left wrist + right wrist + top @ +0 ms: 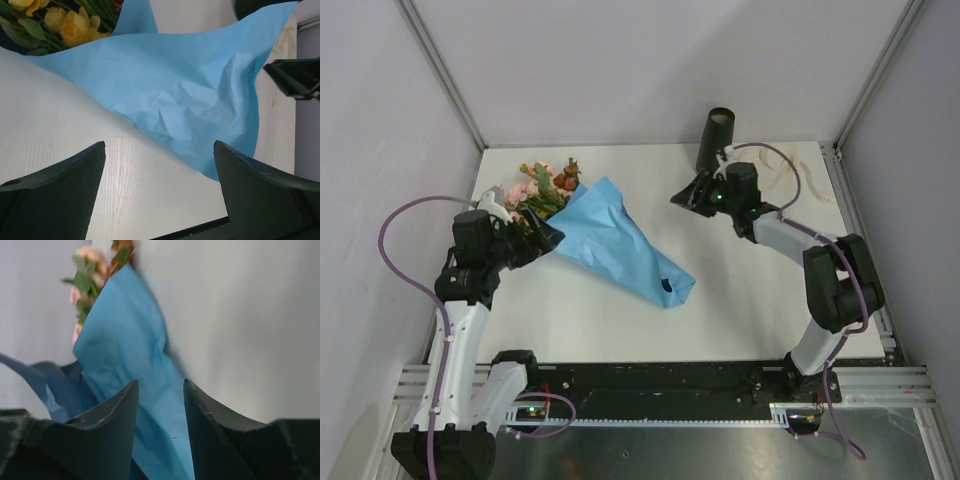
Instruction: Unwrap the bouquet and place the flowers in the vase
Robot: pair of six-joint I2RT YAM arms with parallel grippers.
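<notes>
Lying slantwise on the white table [570, 310], the bouquet [610, 235] runs its long way from the far left down toward the near middle. The flowers [542, 188], pink, peach and brownish-red from above, point to the far-left corner. The narrow, crumpled tip of the blue paper [650, 270] points toward the near right. The paper is loose and spread around the stems.

The left gripper [542, 240] sits just beside the flower end. Its fingers [65, 185] are spread wide with nothing between them, and bare table and blue paper lie ahead.

The right gripper [690, 195] hovers well apart from the paper on the right. Its fingers [112, 415] are parted by a narrow gap and hold nothing.

The black vase [717, 140] stands upright at the far edge, just behind that gripper. A cream ribbon [812, 180] lies loose on the table to the vase's right.
</notes>
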